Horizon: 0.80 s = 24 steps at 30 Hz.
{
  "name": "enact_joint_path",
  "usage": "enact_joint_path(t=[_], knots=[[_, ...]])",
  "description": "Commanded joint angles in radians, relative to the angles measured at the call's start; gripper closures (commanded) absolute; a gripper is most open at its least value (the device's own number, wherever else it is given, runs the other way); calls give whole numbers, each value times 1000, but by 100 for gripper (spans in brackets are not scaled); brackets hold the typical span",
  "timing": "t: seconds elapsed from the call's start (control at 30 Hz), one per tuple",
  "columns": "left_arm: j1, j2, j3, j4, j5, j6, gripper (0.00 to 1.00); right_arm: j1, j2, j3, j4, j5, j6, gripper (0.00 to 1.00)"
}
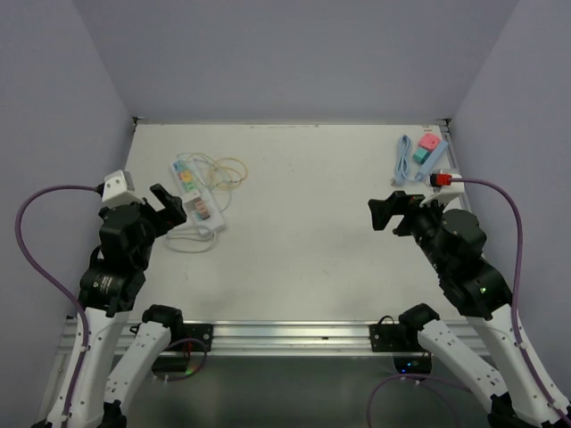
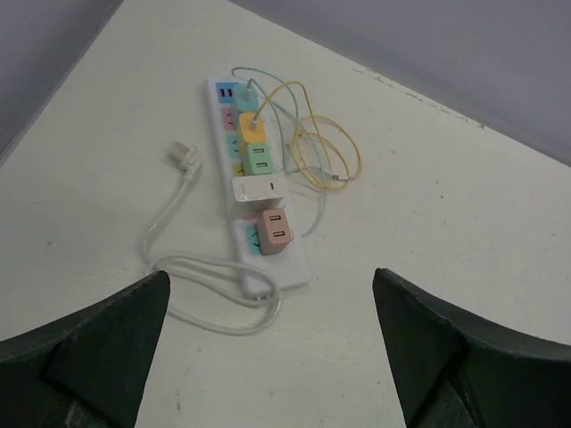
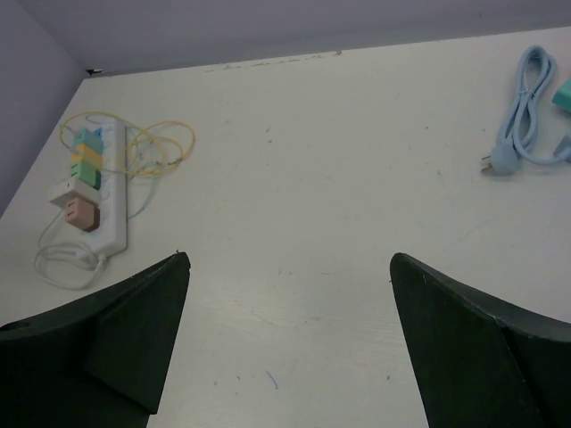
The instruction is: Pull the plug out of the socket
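Observation:
A white power strip (image 1: 211,219) lies at the left of the table, seen closer in the left wrist view (image 2: 287,268). Several adapters sit plugged in it in a row: teal (image 2: 245,96), yellow (image 2: 250,122), green (image 2: 259,157), white (image 2: 259,189) and pink (image 2: 272,228). My left gripper (image 1: 169,205) is open and empty, just left of the strip; in its own view (image 2: 271,280) the strip's near end lies between the fingers, further off. My right gripper (image 1: 382,214) is open and empty at the right, far from the strip (image 3: 114,221).
The strip's white cord (image 2: 183,267) loops beside it, its plug (image 2: 182,158) lying loose. Thin yellow and teal cables (image 2: 326,157) coil to its right. A coiled blue cable (image 1: 404,159) and pink and teal adapters (image 1: 429,149) lie at the back right.

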Motion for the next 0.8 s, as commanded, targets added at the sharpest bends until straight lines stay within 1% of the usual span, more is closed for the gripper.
enact_joint_path(t=[0.0,0.2,0.3,0.4,0.47,0.53,0.63,0.67,0.7,0.77], knots=[[-1,31,-14,1,11,-16,0,6,-3,15,8,8,-15,1],[-1,129,-49,28,37,-73,0,5,11,5,14,-4,-7,1],[-1,256,-69,54,64,-94,0,5,27,-3,13,-24,-4,1],[-2,336,-88,125,94,-111,0,6,52,-8,14,-50,-1,1],[-5,425,-91,183,94,-129,0,6,73,-12,20,-66,4,1],[-30,516,-88,249,75,-146,0,5,87,-15,22,-78,11,1],[-80,649,-48,294,3,-160,0,6,116,-17,28,-98,23,1],[-91,687,-31,289,-45,-177,0,6,122,-17,31,-104,27,1],[-103,761,1,279,-69,-183,0,5,135,-17,31,-112,28,1],[-108,827,29,271,-121,-201,0,6,142,-18,36,-120,34,1]])
